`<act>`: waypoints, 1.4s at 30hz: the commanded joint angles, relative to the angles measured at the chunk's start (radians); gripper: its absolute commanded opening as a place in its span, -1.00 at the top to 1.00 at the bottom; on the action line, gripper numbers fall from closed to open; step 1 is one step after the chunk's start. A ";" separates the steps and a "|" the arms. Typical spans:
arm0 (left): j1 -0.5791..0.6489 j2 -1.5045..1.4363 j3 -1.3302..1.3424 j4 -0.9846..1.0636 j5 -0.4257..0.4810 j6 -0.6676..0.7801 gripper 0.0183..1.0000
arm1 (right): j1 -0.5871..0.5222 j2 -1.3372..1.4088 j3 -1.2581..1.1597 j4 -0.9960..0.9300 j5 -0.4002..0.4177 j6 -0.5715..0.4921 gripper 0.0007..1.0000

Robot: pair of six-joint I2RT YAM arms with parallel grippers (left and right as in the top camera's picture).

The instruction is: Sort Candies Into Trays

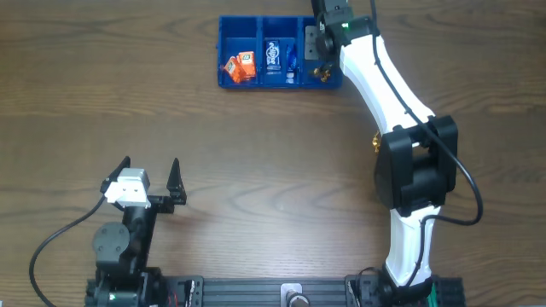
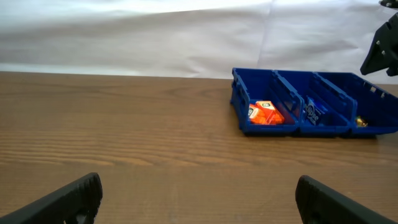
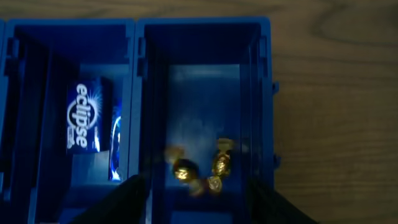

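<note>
A blue three-compartment tray stands at the table's far middle. Orange-wrapped candies lie in its left compartment, blue gum packs in the middle one and gold-wrapped candies in the right one. My right gripper hangs open just above the right compartment, over the gold candies, with nothing between its fingers. The blue packs show beside it. My left gripper stands open and empty near the front left, far from the tray.
The right arm stretches from the front right up to the tray's right end. Bare wooden tabletop lies between the tray and the arm bases. A white backdrop rises behind the table.
</note>
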 commanded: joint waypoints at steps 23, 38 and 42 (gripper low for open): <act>0.005 -0.007 -0.018 -0.035 0.018 0.007 -1.00 | -0.254 -0.607 -0.920 0.060 -0.102 -0.072 -0.39; 0.005 -0.007 -0.018 -0.035 0.018 0.007 -1.00 | -0.254 -0.431 -0.920 0.167 -0.132 -0.068 -0.27; 0.005 -0.007 -0.018 -0.035 0.018 0.007 -1.00 | -0.256 -0.425 -0.920 0.173 -0.108 -0.067 -0.25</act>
